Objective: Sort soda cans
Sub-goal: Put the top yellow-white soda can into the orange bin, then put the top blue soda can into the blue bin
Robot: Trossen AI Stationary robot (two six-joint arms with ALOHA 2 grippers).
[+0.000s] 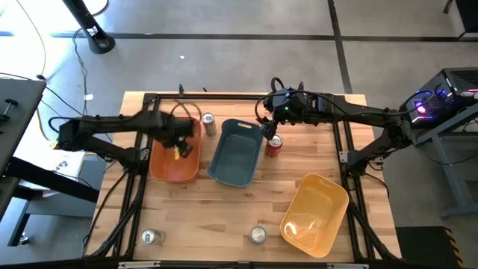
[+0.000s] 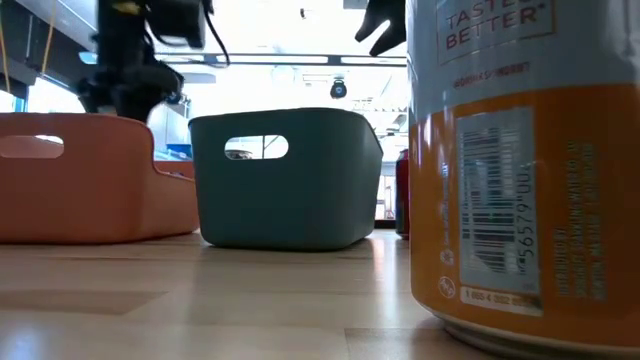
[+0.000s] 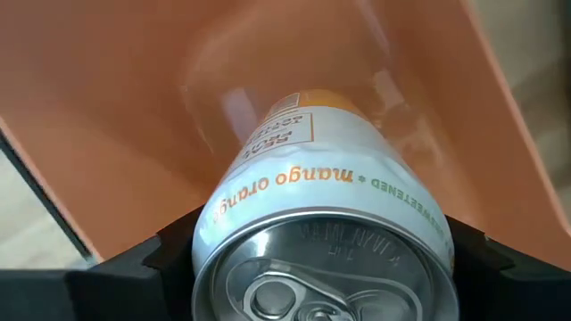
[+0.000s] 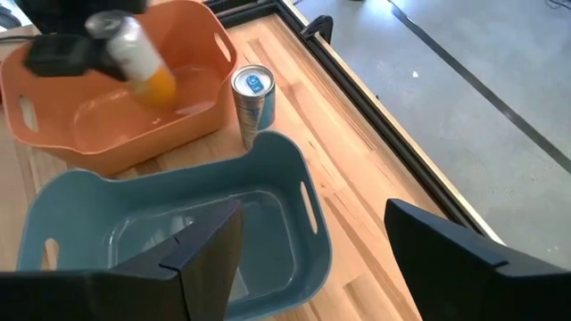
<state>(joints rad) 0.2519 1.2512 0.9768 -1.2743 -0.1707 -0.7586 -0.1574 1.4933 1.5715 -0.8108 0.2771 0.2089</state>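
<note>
My left gripper (image 1: 179,140) hangs over the orange bin (image 1: 166,170) and is shut on a silver can with an orange base (image 3: 312,169), printed "mango orange". My right gripper (image 4: 312,263) is open and touches nothing. It hovers above the far right end of the blue-grey bin (image 1: 224,166), close to a red can (image 1: 274,146) standing on the table beside that bin. Another silver can (image 4: 252,94) stands upright between the two bins at their far ends. Two more silver cans (image 1: 152,237) (image 1: 258,235) stand near the table's near edge. My left gripper pinches the silver and orange can between its two fingers (image 3: 156,259), one on each side of the body just below the top rim (image 3: 223,223). The can is lifted clear and tilted, its orange base (image 4: 159,87) pointing down into the orange bin.
A yellow bin (image 1: 295,224) sits at the near right of the table. In the low view a silver and orange can (image 2: 520,180) stands very close to the camera and hides the right side. Bare wood lies between the bins and the near edge.
</note>
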